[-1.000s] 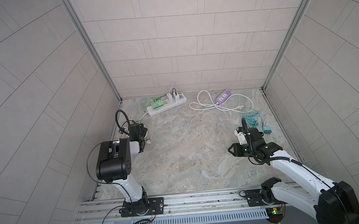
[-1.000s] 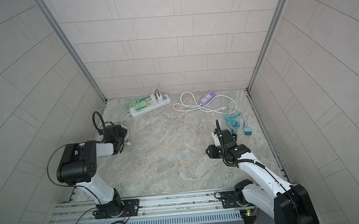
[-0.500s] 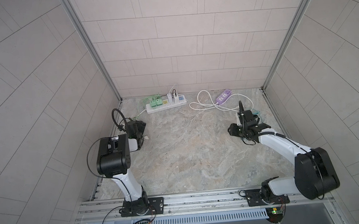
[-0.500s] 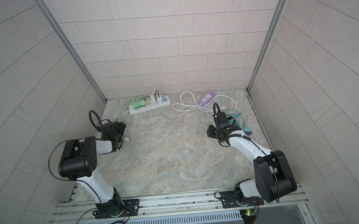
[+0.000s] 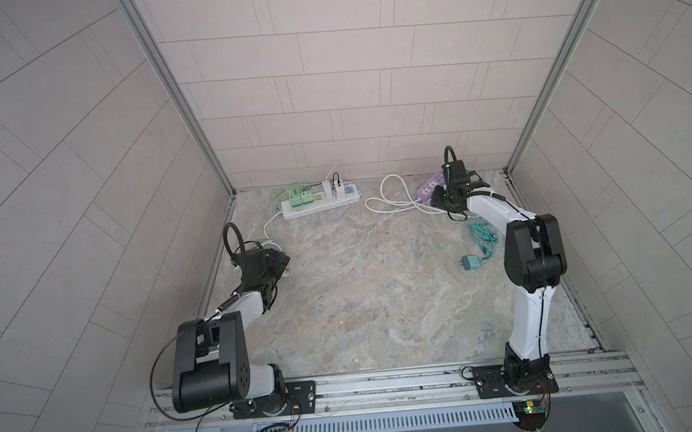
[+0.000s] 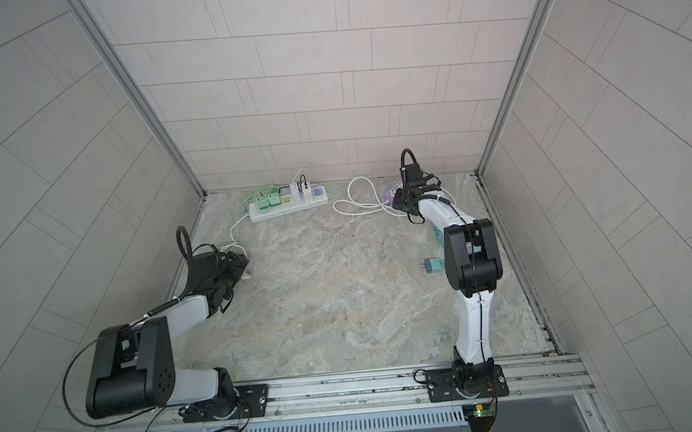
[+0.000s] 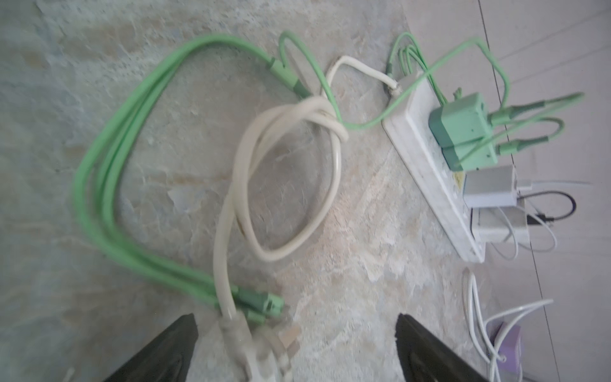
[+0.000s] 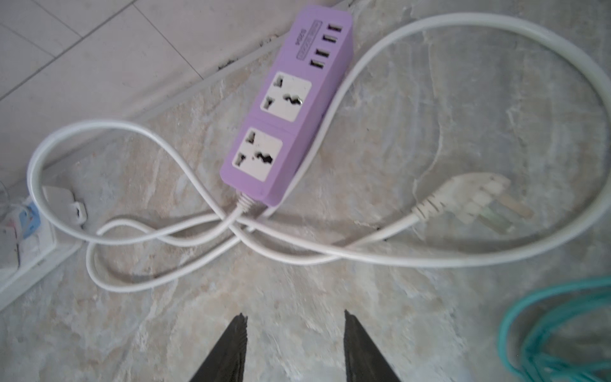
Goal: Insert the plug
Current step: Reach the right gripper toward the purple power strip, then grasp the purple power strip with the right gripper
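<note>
left gripper [image 7: 296, 317] stands wide, cream moulded plug [image 7: 251, 354] between its jaws; right gripper [image 8: 296, 316] (narrowly parted, empty) faces lilac power strip [image 8: 287, 122].

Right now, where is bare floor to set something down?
Free: the middle floor, bordered by the white power strip, teal cable, front rail and left gripper. Crowded: around the purple power strip and its white cord; green cables by the left gripper.

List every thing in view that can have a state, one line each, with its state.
purple power strip, both sockets empty
white plug, unplugged, lying on floor
white power strip, green and white adapters plugged in
cream plug, unplugged, on floor, not gripped
teal plug, unplugged, on floor
left gripper, open, holding nothing
right gripper, open, holding nothing
</note>
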`<action>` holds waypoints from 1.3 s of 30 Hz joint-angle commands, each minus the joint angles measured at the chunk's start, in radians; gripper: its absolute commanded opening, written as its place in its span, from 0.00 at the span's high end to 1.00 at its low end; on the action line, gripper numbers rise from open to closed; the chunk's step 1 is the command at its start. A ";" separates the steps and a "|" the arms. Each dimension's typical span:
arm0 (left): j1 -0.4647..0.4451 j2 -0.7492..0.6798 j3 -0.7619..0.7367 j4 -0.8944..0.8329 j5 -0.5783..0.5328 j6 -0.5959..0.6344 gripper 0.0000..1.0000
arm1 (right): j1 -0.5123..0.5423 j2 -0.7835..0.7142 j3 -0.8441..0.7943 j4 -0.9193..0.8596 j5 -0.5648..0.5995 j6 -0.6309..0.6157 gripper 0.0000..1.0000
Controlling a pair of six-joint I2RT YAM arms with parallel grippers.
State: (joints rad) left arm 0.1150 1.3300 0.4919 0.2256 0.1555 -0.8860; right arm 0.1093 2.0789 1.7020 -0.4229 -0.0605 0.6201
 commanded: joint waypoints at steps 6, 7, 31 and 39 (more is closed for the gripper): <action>-0.099 -0.275 -0.036 -0.263 -0.092 0.082 0.00 | 0.000 0.252 0.361 -0.123 0.137 0.102 0.53; -0.101 -0.293 -0.042 -0.275 -0.093 0.084 0.00 | 0.000 0.287 0.418 -0.149 0.148 0.102 0.53; -0.176 -0.391 -0.091 -0.326 -0.022 0.087 0.00 | 0.020 0.648 0.881 -0.341 0.105 0.105 0.32; -0.191 -0.418 -0.067 -0.372 -0.028 0.096 0.00 | 0.037 0.660 0.874 -0.389 0.074 0.095 0.31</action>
State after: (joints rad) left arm -0.0666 0.9287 0.4000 -0.1074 0.1337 -0.8112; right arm 0.1345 2.7094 2.5729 -0.7403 0.0242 0.7197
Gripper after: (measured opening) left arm 0.995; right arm 0.687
